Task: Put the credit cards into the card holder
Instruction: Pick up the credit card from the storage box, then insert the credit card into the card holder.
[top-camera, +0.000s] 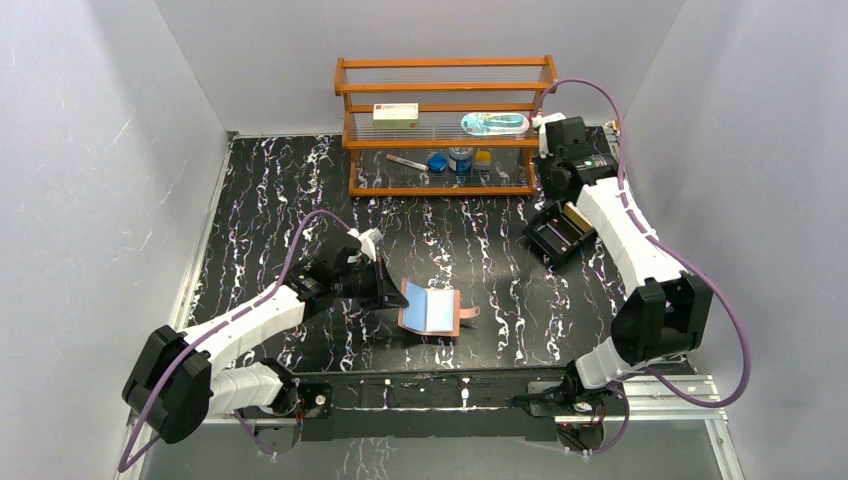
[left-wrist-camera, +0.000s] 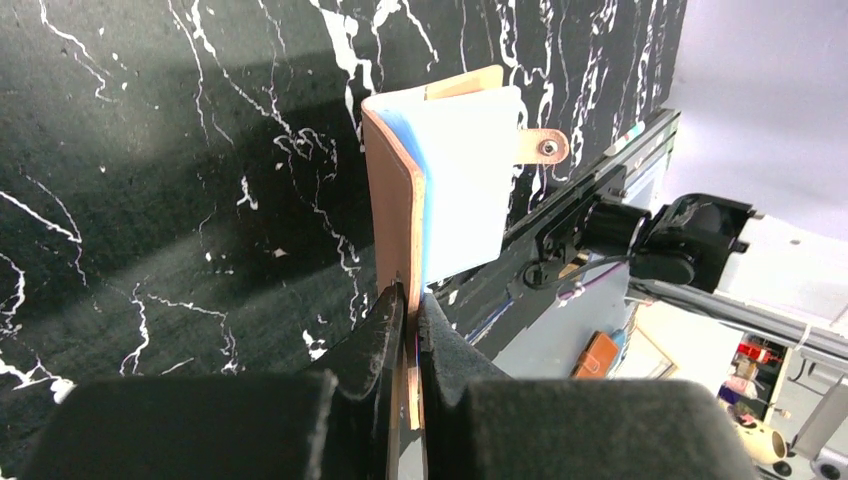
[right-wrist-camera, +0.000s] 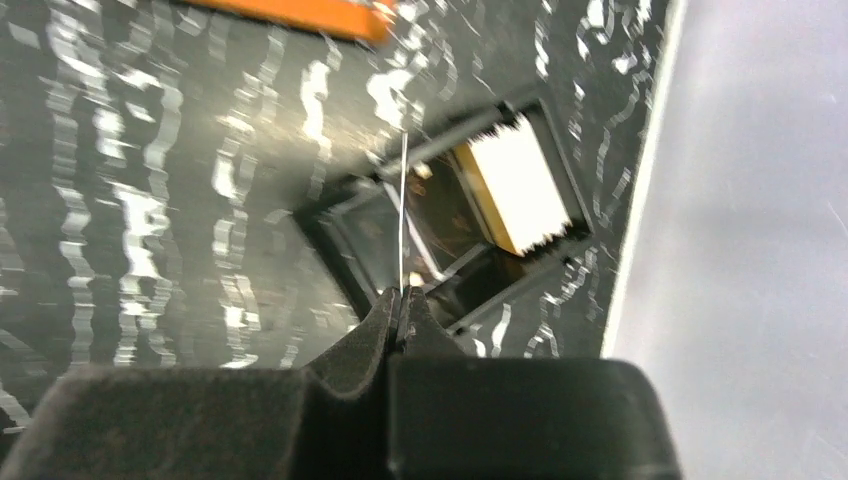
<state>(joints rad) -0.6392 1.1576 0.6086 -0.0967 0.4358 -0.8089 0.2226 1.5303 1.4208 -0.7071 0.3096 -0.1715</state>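
The tan-pink leather card holder is held open above the black, white-veined tabletop, near the arm bases. Its bluish-grey clear sleeves face up and its snap tab sticks out on the right.

The left claw is closed almost to touching on the edge of the holder's left cover, with the leather pinched between its fingers. That cover looks tilted up a little.

Well apart, at the far right, the right claw is pinched tight on one thin whitish credit card, seen edge-on. It holds the card above the black plastic compartment tray. A stack of whitish cards with an orange-yellow edge sits in one compartment.

The step in hand looks like carrying this card over to the holder. To do it well, I judge, the card should come in low and nearly flat, with its leading edge lined up with a sleeve mouth. Meanwhile the left claw should brace the holder so it cannot shift. The card is gripped at one edge only, so a skewed entry could twist it.
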